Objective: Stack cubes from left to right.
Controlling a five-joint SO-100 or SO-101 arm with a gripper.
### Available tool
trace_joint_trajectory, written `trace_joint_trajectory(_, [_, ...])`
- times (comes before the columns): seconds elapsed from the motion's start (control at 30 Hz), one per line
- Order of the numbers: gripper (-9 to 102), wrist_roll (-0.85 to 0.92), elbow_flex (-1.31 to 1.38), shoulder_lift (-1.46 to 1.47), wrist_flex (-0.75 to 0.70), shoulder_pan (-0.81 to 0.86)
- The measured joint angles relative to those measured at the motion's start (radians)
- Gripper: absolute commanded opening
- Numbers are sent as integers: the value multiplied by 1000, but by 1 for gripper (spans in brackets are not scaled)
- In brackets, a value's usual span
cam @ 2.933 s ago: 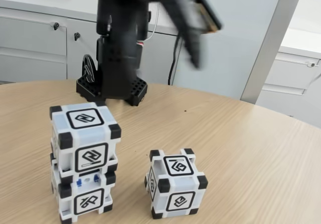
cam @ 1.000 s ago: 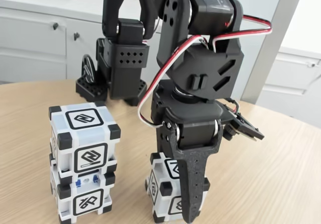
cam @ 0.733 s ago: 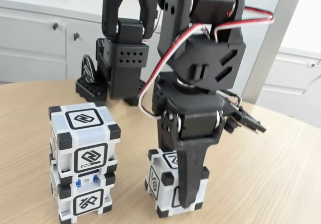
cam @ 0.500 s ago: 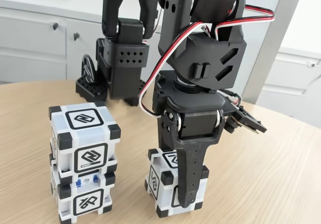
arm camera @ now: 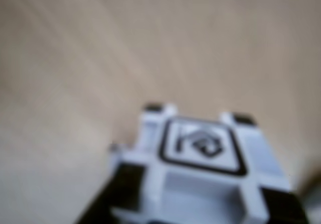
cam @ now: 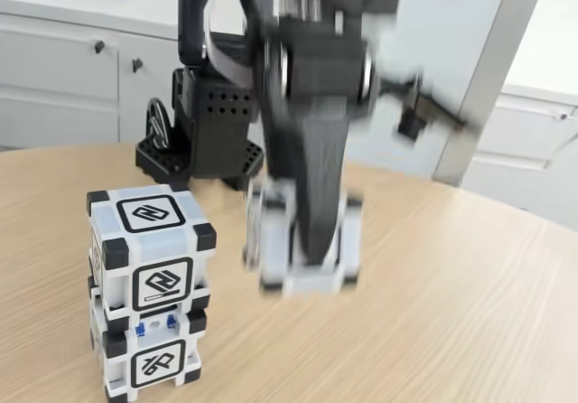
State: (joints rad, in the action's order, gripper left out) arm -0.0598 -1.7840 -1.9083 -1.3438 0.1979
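The fixed view sits low and close at the near edge of the wooden table [cam: 470, 276], looking slightly downward and across it toward the arm's base [cam: 200, 154] and the cabinets [cam: 63, 78] behind. The wrist view rides on the arm and looks steeply down at the tabletop [arm camera: 90, 53] from very near, so near that it is badly blurred. Both views share the lifted cube [cam: 302, 240] [arm camera: 200, 163], apparently the same one, and the wood beneath it.
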Motion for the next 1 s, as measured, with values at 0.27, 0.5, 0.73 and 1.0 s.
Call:
trace_joint_trajectory(0.27, [18,-12,201,-124,-92,0])
trace_joint_trajectory(0.5, [18,-6,396,-129,-227,46])
trace_joint_trajectory(0.73, [19,51,466,-115,-308,179])
trace_joint_trajectory(1.0, [18,124,476,130,-364,193])
